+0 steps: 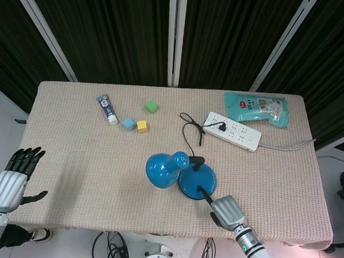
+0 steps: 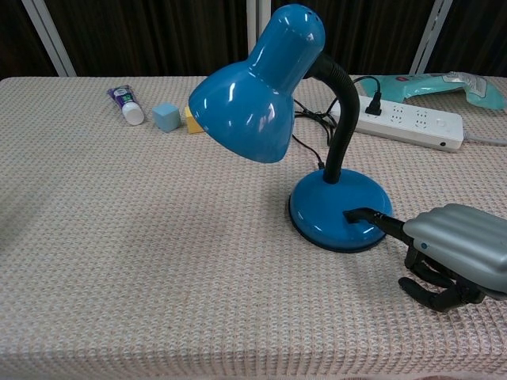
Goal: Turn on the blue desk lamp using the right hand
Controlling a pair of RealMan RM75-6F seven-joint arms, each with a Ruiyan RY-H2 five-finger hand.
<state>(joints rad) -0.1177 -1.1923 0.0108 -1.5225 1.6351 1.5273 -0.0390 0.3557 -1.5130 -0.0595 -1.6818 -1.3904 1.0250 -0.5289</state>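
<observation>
Blue desk lamp (image 2: 317, 127) is standing mid-bench, unlit; the right robot hand (image 2: 458, 252) is extending one finger (image 2: 372, 218) onto the base's switch, others curled, holding nothing. The left robot hand (image 1: 12, 178) is idling open off the bench edge (image 1: 65, 216).

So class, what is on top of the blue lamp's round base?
The black neck rises from the base. A fingertip of the right hand rests there, covering whatever lies beneath it.

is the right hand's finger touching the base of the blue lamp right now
Touching. In the chest view, the right hand has one extended finger whose tip lies on the blue lamp's base, at the dark switch, with no gap visible.
</observation>
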